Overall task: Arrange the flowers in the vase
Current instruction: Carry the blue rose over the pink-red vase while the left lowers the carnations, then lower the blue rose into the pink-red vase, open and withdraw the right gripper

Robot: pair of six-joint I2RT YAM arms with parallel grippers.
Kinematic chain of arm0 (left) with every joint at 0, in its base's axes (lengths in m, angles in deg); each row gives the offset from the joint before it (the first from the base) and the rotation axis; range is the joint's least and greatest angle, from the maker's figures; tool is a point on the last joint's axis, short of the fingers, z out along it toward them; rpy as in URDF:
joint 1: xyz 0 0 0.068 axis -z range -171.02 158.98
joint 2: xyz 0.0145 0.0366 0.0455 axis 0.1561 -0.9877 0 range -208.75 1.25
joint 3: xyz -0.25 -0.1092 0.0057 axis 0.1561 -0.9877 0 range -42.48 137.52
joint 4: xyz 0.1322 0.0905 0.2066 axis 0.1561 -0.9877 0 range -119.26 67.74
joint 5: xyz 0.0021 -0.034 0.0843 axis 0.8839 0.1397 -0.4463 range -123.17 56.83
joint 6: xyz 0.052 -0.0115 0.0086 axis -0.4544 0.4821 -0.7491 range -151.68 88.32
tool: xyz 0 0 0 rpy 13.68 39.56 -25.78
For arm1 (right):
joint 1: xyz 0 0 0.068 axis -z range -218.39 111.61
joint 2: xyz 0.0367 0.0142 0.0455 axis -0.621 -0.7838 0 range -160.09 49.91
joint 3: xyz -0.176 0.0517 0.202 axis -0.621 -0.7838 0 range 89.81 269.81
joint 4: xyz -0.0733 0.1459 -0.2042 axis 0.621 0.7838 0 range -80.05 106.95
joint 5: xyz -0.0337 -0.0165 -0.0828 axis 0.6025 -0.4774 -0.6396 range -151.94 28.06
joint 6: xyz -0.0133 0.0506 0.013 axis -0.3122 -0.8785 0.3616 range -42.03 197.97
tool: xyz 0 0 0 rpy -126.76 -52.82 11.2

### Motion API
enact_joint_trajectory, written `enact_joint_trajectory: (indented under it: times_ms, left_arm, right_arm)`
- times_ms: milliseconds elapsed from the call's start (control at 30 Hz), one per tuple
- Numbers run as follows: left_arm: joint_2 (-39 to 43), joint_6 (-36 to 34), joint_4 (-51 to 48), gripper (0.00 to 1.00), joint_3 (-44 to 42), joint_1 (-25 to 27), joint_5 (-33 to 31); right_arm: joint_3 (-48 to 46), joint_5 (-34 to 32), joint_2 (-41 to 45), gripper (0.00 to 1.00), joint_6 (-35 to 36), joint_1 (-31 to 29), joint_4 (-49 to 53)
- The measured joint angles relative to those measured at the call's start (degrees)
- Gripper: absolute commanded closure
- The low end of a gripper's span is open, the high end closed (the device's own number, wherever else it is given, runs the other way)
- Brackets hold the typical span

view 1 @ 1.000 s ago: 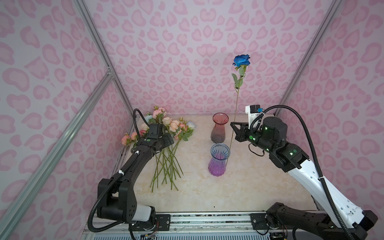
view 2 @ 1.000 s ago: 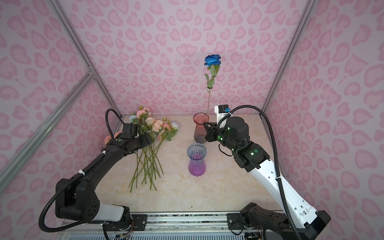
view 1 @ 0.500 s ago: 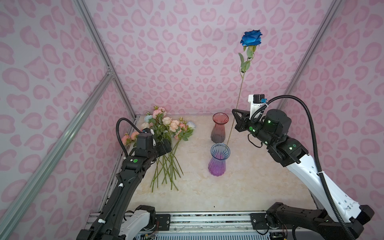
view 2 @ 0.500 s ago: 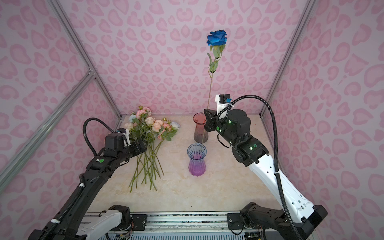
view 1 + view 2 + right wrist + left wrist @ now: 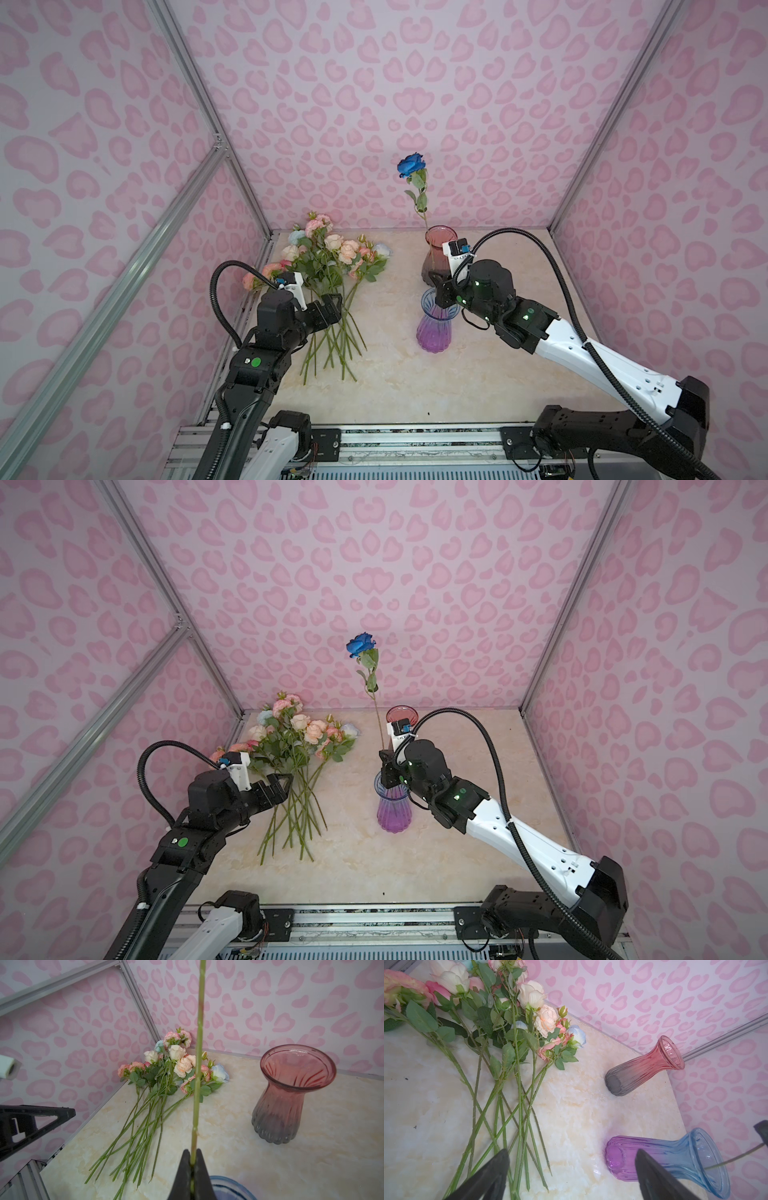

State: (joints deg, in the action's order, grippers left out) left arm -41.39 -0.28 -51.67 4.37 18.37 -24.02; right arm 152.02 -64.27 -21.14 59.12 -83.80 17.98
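- Pink heart-print walls (image 5: pixel 374 83) all round; pale marbled desk (image 5: pixel 415 386) beneath.
- Lying flat on the desk's left part: the flowers (image 5: pixel 328 266), a loose bunch of pink, peach, cream and pale blue blooms, stems fanned toward the near edge.
- Upright and well apart to its right: red vase (image 5: pixel 436 237) at the back, purple-blue vase (image 5: pixel 433 336) just in front.
- Near upright above the purple-blue vase: deep blue rose (image 5: pixel 411 165), pinched low on its stem by the right claw (image 5: pixel 193 1152), clamped shut just over the mouth; stem's end already inside the rim in the left wrist view.
- Over the bunch's stems, spread wide, holding nothing: left claw (image 5: pixel 572 1151).
- Step in hand, as judged: lowering the blue rose into the purple-blue vase. Keep the stem vertical and centred, sink slowly until the end meets the bottom, release only then; top-heavy bloom on a thin stem, likely to lean on the rim, so no nudging the vase.
- Against half a second before: blue bloom much lower, right claw down from beside the red vase's rim to the purple-blue vase's mouth; left claw well up and across, over the stems, just as wide.
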Motion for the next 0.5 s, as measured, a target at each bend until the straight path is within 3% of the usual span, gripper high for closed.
enact_joint_trajectory:
  times_ms: [67,167,233,500]
  left_arm:
    - [-0.31,0.02,0.0,0.04,0.0,0.0,0.35]
    - [-0.7,0.07,0.0,0.03,-0.02,0.0,0.63]
    - [-0.68,0.11,0.02,0.03,-0.17,0.0,0.9]
    - [-1.22,1.09,0.2,0.04,-0.85,0.0,0.94]
  right_arm:
    - [-1.09,-1.38,-0.48,0.97,-0.22,-0.79,0.44]
    - [-2.12,-2.12,-0.68,0.8,-1.29,-1.27,0.74]
    - [-2.47,-2.45,-0.59,0.75,-1.55,-1.4,1.36]
    - [-1.29,-3.65,2.99,0.72,-2.03,-1.46,5.49]
